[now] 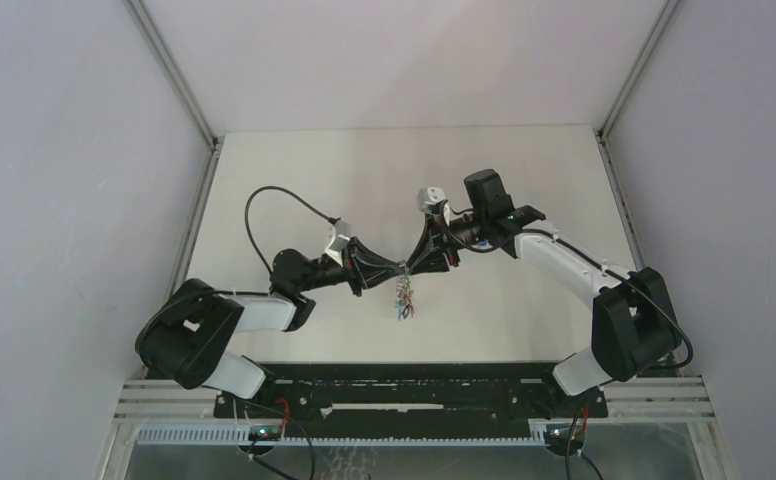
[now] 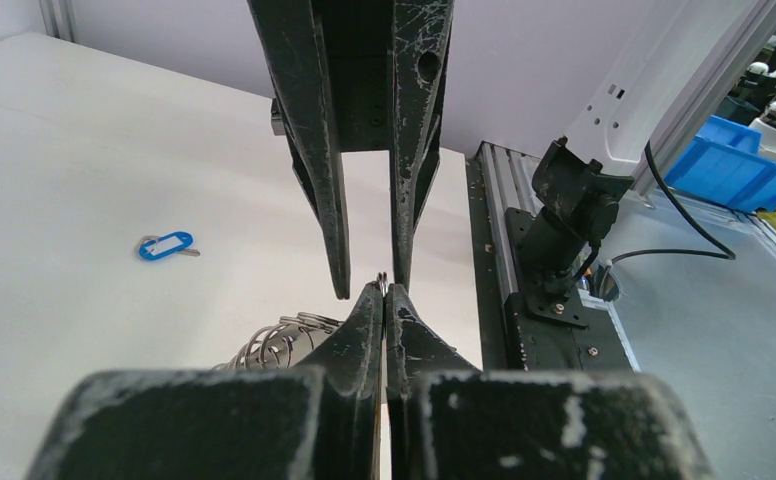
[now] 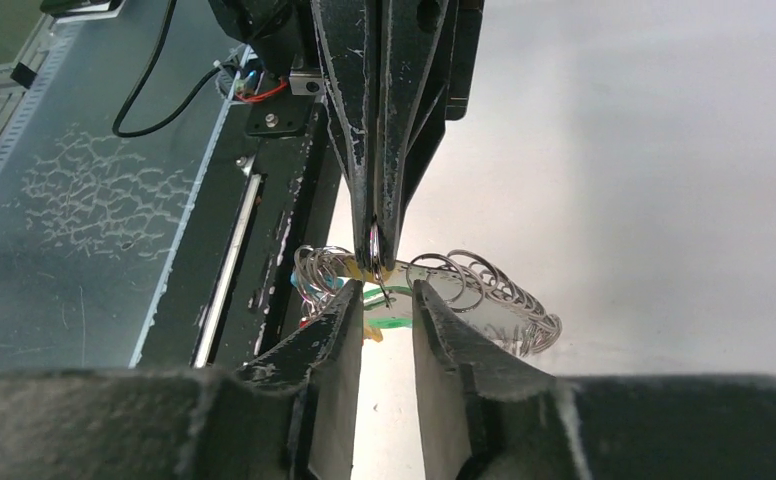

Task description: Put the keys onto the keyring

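My left pincer is clamped on the thin grey metal keyring. My right pincer stands apart, tip to tip, with the ring directly ahead.

Keyring: shiny silver-grey links. Keys bunched at the keyring: green and yellow tags, a bit of red. Loose key, well apart from the keyring: blue tag, white label. Left gripper and right gripper, both at the keyring: black, white scratches all over. Table under the keyring: plain off-white. Bins, far from the keyring: blue.
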